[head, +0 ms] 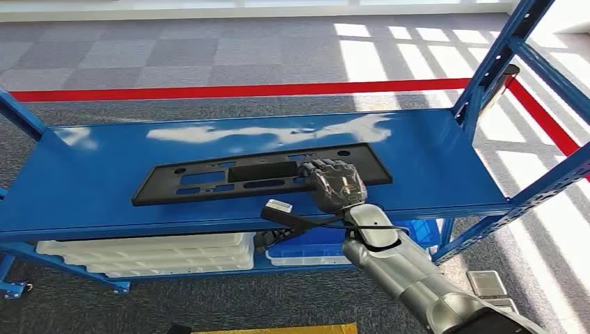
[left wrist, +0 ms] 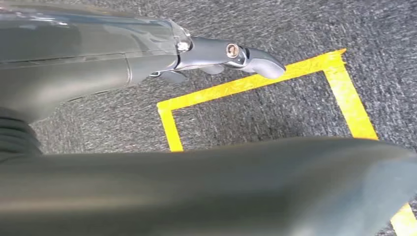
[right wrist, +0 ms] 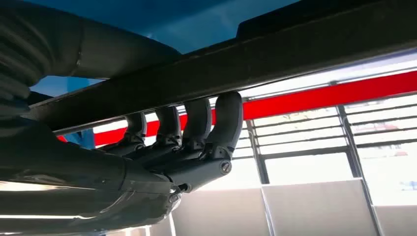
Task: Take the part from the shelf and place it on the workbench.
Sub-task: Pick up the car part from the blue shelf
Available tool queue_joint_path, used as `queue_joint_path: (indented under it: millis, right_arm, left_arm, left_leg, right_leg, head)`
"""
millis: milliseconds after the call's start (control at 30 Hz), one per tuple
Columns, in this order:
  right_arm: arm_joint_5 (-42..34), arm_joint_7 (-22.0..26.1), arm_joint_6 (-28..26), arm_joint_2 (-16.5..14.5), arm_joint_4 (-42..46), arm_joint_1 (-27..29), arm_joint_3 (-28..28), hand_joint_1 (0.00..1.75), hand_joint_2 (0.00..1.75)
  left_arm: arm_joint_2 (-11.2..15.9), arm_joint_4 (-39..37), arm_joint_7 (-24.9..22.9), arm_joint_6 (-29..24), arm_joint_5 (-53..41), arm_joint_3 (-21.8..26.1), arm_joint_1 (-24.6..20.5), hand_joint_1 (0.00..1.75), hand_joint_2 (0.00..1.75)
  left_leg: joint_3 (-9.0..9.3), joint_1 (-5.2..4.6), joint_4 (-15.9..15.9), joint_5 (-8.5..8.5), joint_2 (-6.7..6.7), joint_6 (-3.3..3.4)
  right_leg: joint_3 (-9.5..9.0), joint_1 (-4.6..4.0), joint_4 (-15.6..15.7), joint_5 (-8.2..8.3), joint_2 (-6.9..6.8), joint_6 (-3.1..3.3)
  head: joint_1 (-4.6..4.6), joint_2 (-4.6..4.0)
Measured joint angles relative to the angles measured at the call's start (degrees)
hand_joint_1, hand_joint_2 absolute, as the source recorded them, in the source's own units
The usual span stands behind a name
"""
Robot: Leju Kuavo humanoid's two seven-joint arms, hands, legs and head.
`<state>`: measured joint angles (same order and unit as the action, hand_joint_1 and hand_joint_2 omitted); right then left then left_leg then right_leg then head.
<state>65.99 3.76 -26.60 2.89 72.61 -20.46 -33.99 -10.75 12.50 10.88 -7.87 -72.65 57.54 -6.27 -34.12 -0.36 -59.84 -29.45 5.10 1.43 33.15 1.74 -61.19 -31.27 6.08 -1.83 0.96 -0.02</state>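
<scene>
A flat black plastic part [head: 229, 174] with several cut-outs lies on the top board of the blue shelf [head: 431, 160]. My right hand [head: 335, 182] sits on the part's near edge, towards its right end. In the right wrist view its dark fingers [right wrist: 196, 128] hook over the edge of the part [right wrist: 275, 54], with the thumb on the other face, so the hand grips the part. My left hand [left wrist: 211, 54] hangs over grey carpet, its fingers stretched out and holding nothing.
Blue uprights [head: 494, 62] rise at the shelf's right end. White trays [head: 153, 254] and a blue bin [head: 313, 243] fill the lower board. A red line [head: 243, 90] crosses the carpet behind. Yellow tape [left wrist: 255, 83] marks the floor.
</scene>
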Motion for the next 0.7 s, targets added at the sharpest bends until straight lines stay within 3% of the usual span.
queue_joint_path:
  millis: [700]
  right_arm:
    - [0.00, 0.04, 0.04, -0.02, -0.03, -0.09, -0.07, 1.75, 1.75]
  left_arm:
    - [0.00, 0.00, -0.06, -0.02, 0.12, 0.02, -0.16, 0.00, 1.75]
  left_leg:
    - [-0.65, 0.11, -0.38, 0.15, 0.60, -0.17]
  right_leg:
    - [-0.29, 0.06, 1.12, -0.44, -0.33, 0.11]
  head:
    - [0.05, 0.02]
